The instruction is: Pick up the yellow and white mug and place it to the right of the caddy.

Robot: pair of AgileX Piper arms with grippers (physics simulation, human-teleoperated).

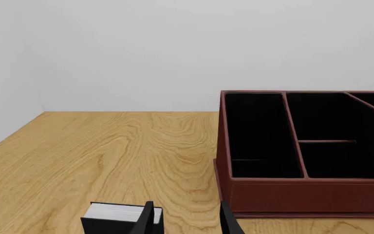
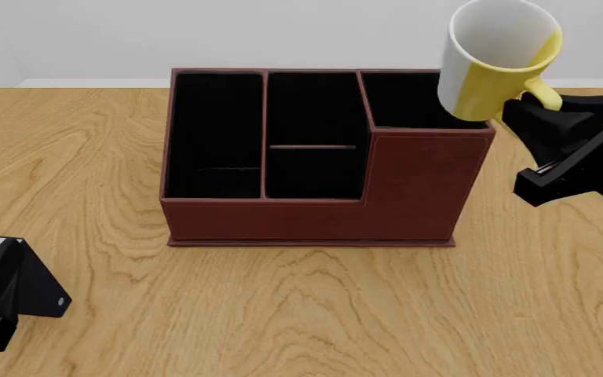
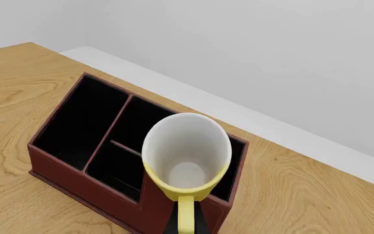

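- Nearest the front camera sits your left gripper (image 2: 3, 294), parked low on the table (image 2: 312, 314), on the near-left side of the caddy (image 2: 317, 157) and well apart from it. In its own wrist view the fingertips show with a gap between them and nothing held, so it is spread and idle; it looks parked there to keep out of the working arm's path.
- Your right gripper (image 2: 527, 102) is raised beside the caddy's right end and is clamped on the yellow loop handle of the yellow and white mug (image 2: 495, 59). Gripping the handle leaves the body free and the base clear for setting down.
- Your mug is in the air, not on the table. It is tilted so its white inside faces the front camera, and in that view it overlaps the caddy's far-right, taller compartment. I judge that you are mid-carry, with the placing not yet done.
- What stands in your way is the caddy itself: its tall right corner lies under or just behind the mug, though the depth between them cannot be told. You would want to clear that wall, then bring the mug upright before lowering it.
- Right of the caddy, bare table shows around your right arm, so the spot seems open.
- Beyond the caddy you have only the table's far edge and a pale wall (image 2: 280, 31).
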